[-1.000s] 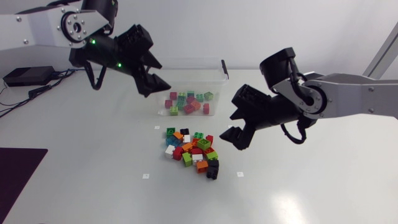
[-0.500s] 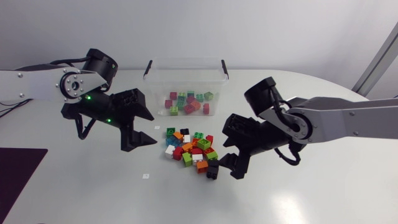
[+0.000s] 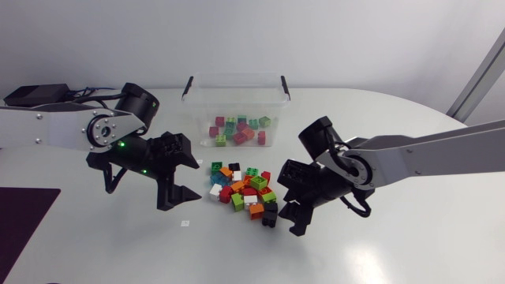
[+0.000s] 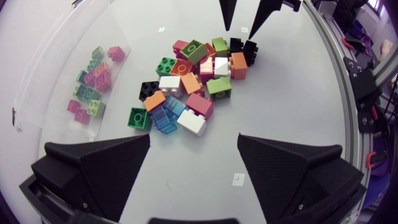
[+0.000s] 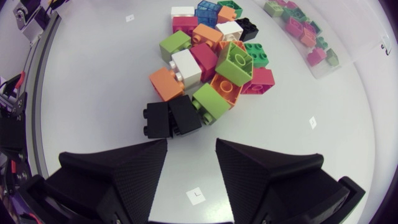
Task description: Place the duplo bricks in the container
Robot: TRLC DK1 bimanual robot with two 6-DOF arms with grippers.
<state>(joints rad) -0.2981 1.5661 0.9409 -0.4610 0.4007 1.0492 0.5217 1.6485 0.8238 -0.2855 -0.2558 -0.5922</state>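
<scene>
A pile of mixed-colour duplo bricks (image 3: 243,189) lies on the white table in front of the clear container (image 3: 235,93), which holds several bricks (image 3: 241,130). My left gripper (image 3: 192,177) stands open just left of the pile, which lies ahead of its fingers (image 4: 99,168) in the left wrist view. My right gripper (image 3: 291,216) is low at the pile's near right corner. Its fingers (image 5: 124,168) are a narrow gap apart with nothing between them. A black brick (image 5: 171,118) lies just ahead of their tips, at the pile's (image 5: 211,62) near edge.
Small white markers (image 3: 185,223) sit on the table near the pile. A dark mat (image 3: 24,217) covers the table's left front corner. In the left wrist view the container (image 4: 59,74) lies off to the side of the pile (image 4: 196,74).
My left arm came down from in front of the container to the table left of the pile. My right arm dropped toward the black brick and its fingers drew closer together.
</scene>
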